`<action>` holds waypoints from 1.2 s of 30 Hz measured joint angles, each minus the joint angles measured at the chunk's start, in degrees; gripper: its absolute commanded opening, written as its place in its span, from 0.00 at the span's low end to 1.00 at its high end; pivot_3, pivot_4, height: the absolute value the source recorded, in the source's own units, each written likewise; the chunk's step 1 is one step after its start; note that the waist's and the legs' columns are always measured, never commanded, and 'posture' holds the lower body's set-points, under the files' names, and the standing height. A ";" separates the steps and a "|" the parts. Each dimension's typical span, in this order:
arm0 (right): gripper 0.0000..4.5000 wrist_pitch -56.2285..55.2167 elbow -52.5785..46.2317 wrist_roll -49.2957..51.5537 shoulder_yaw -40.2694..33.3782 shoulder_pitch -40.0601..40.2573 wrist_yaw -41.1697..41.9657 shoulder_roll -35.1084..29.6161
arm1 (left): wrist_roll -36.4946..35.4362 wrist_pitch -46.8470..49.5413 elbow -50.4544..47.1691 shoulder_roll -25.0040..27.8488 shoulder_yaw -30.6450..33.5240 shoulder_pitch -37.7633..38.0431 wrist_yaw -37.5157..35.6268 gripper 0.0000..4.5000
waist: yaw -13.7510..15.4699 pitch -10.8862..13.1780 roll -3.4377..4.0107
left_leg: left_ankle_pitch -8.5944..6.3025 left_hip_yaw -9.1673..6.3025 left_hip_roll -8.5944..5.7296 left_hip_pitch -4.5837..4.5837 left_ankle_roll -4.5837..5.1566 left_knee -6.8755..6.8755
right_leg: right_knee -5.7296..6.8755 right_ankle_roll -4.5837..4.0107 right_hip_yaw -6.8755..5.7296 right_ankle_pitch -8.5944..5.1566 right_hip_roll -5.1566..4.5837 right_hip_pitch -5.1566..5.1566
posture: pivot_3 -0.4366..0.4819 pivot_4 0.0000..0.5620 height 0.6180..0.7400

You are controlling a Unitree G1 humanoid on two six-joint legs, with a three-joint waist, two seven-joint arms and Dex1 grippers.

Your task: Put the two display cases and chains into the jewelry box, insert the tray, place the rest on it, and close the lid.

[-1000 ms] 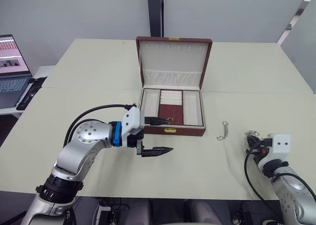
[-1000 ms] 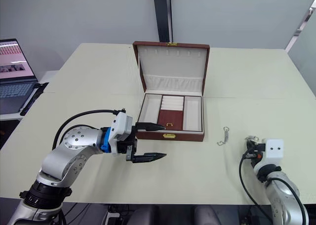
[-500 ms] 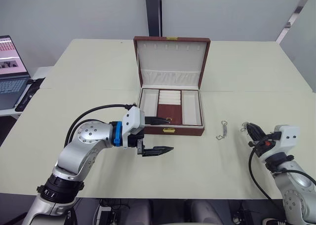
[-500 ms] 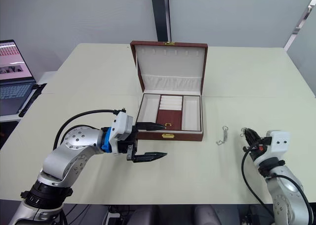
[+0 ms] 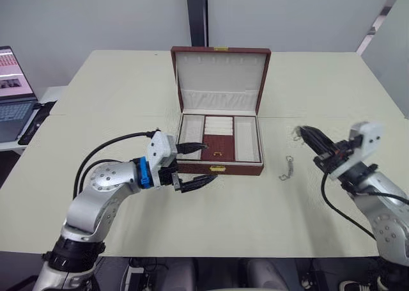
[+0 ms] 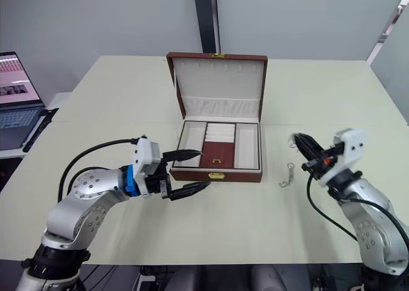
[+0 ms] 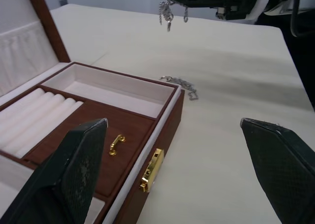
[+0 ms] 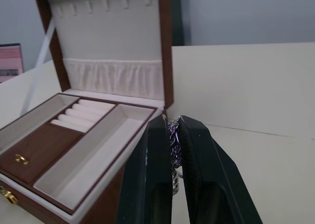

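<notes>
Chains are split: one (image 8: 173, 140) is pinched between the pressed-together fingers of the right gripper (image 6: 301, 142), raised at 3 o'clock of the jewelry box (image 5: 219, 169); another chain (image 5: 285, 169) lies on the table (image 5: 115, 93) beside it. The tray (image 5: 218, 141) sits inside, lid (image 5: 220, 73) upright. The left gripper (image 5: 192, 165) is spread wide at the box's front-left corner.

There are two chains, one (image 5: 286, 169) lying beside the one jewelry box (image 5: 220, 171) and one (image 8: 173, 144) held up. One tray (image 5: 220, 139) sits inside.

Upright lid (image 5: 220, 78) behind seemingly bare tray (image 5: 220, 139)
</notes>
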 measured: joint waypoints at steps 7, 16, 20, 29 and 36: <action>0.01 4.39 2.92 1.70 7.60 -12.07 3.39 -0.99 | -1.95 1.32 -5.94 -0.48 7.73 9.33 6.96 1.00 | 0.02 0.02 -0.02 | 0.00 -0.02 0.01 -0.02 0.00 -0.05 | -0.05 0.00 -0.04 0.00 -0.20 -0.04 | 0.48 0.27 1.00; 0.01 3.12 16.41 -3.82 21.43 -28.13 10.62 5.56 | -2.19 1.17 -16.90 -5.92 16.82 26.45 17.37 1.00 | -0.01 0.05 -0.06 | 0.00 0.00 -0.01 -0.01 -0.01 -0.16 | -0.07 0.00 -0.05 0.00 -0.29 -0.10 | 0.48 0.27 1.00; 0.01 0.35 22.70 -8.01 25.93 -32.36 13.63 9.29 | -1.82 -0.69 -19.86 -9.23 19.36 31.23 21.19 1.00 | 0.16 0.06 -0.08 | 0.01 -0.03 -0.03 -0.03 -0.02 -0.19 | -0.09 -0.01 -0.10 0.00 -0.32 -0.11 | 0.48 0.27 1.00; 0.01 -6.07 35.73 -16.33 31.48 -37.89 18.33 16.60 | -1.60 -2.50 -26.49 -13.32 19.44 37.99 27.20 1.00 | -0.04 0.06 -0.08 | 0.02 0.00 -0.02 -0.02 -0.03 -0.26 | -0.05 -0.01 -0.09 0.01 -0.32 -0.20 | 0.48 0.27 1.00; 0.01 -10.93 44.42 -22.12 32.61 -40.97 18.83 21.37 | -0.11 -4.02 -27.03 -14.78 18.05 40.98 28.43 1.00 | -0.14 0.06 -0.08 | 0.02 0.06 -0.03 -0.08 -0.03 -0.29 | -0.05 -0.01 -0.05 0.01 -0.32 -0.35 | 0.48 0.27 1.00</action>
